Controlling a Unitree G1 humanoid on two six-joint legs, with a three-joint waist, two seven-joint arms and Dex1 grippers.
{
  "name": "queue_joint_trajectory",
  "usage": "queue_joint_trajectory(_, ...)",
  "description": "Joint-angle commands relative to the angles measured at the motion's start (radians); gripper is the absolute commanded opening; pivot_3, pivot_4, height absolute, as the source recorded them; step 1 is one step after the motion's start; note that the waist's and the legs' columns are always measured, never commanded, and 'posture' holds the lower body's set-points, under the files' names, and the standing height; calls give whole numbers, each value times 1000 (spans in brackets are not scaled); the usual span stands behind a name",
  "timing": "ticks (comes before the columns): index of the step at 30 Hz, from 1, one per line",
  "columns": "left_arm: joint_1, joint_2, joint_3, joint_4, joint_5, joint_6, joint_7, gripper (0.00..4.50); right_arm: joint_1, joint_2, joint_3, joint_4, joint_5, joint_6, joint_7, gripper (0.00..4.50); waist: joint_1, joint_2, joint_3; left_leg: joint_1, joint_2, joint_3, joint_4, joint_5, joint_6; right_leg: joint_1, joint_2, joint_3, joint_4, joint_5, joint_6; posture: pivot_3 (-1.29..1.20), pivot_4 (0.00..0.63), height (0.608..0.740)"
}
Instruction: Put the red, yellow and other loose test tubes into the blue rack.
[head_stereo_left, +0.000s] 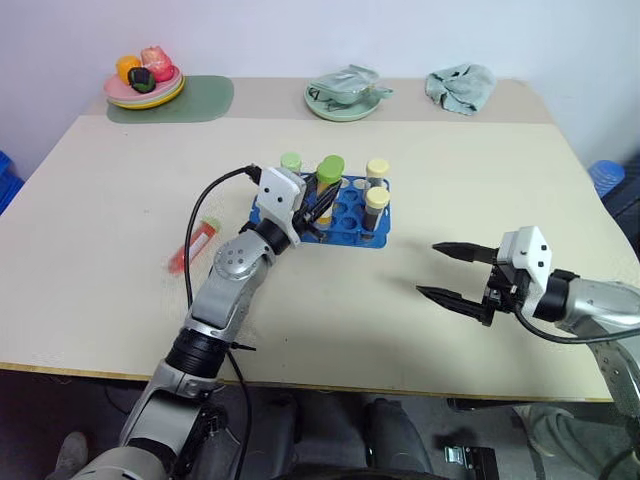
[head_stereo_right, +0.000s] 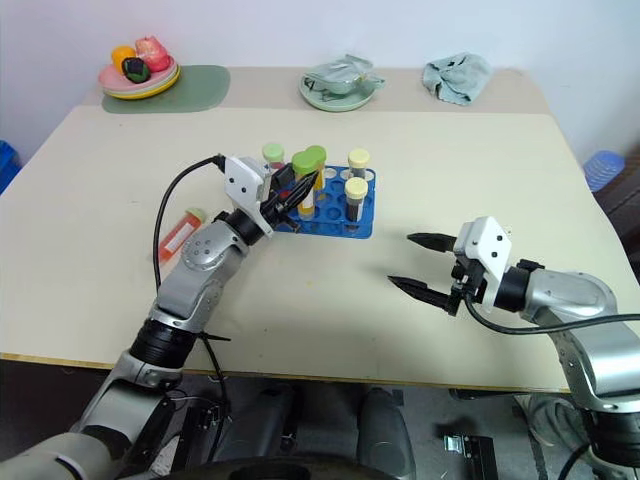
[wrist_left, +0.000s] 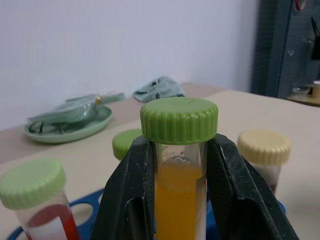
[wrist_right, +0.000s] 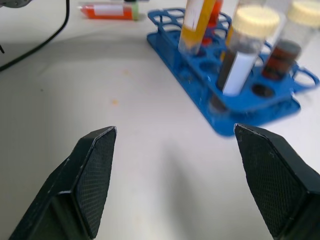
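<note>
The blue rack (head_stereo_left: 345, 222) stands mid-table with several capped tubes upright in it, among them a red tube with a pale green cap (wrist_left: 44, 210) and cream-capped ones (head_stereo_left: 377, 200). My left gripper (head_stereo_left: 318, 200) is shut on a yellow tube with a green cap (wrist_left: 179, 150), held slightly tilted over the rack's middle, its lower end at a rack hole (wrist_right: 191, 45). A loose red tube (head_stereo_left: 197, 243) lies on the table left of the rack. My right gripper (head_stereo_left: 447, 270) hovers open and empty to the right of the rack, fingers (wrist_right: 95, 175) wide apart.
At the table's back edge sit a plate of toy fruit (head_stereo_left: 145, 85) on a green mat (head_stereo_left: 200, 100), a green dish (head_stereo_left: 343, 98) and a crumpled cloth (head_stereo_left: 460, 86). A black cable (head_stereo_left: 205, 200) loops from my left wrist.
</note>
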Motion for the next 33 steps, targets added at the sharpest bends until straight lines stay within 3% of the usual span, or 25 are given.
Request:
queue_joint_trajectory(1,-25,-24,21,30,35,-48,-29,837,38,-12,-74,-56,19,0,-9,3863,0,0,0,0,0,0,0,-1,1,0,0,0,0,0,0,0,150,740)
queue_joint_trajectory(20,-54,-94,61,137,67,-86,-132,837,90,10,-97,-94,23,5,-59,3863,1,0,0,1,0,0,1,-3,5,2,0,0,0,0,1,0,150,740)
queue_joint_trajectory(33,-6,-76,76,124,79,-76,-178,837,69,11,-79,-96,32,13,-73,3863,-1,0,-1,2,0,-1,1,-3,5,3,0,0,0,0,1,0,150,740)
